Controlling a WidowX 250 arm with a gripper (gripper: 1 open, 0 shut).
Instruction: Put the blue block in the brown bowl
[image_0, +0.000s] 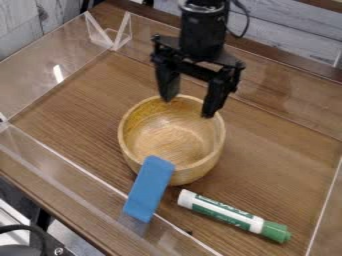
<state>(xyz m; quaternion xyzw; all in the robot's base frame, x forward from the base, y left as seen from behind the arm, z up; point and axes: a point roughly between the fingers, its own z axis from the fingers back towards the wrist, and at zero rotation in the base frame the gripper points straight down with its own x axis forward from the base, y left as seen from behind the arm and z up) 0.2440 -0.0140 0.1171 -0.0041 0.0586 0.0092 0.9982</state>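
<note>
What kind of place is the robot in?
Maybe a robot lab or workshop: a robot arm hangs over a wooden table, with clear plastic edging and a black cable nearby.

A brown wooden table (83, 114) stands before me, its surface reaching past the bowl on every side I can see. Directly on it sits the tan bowl (138, 150), open side up. Just beside the bowl, a white marker (222, 212) with a green cap lies on its side, slanting across the wood.
</note>
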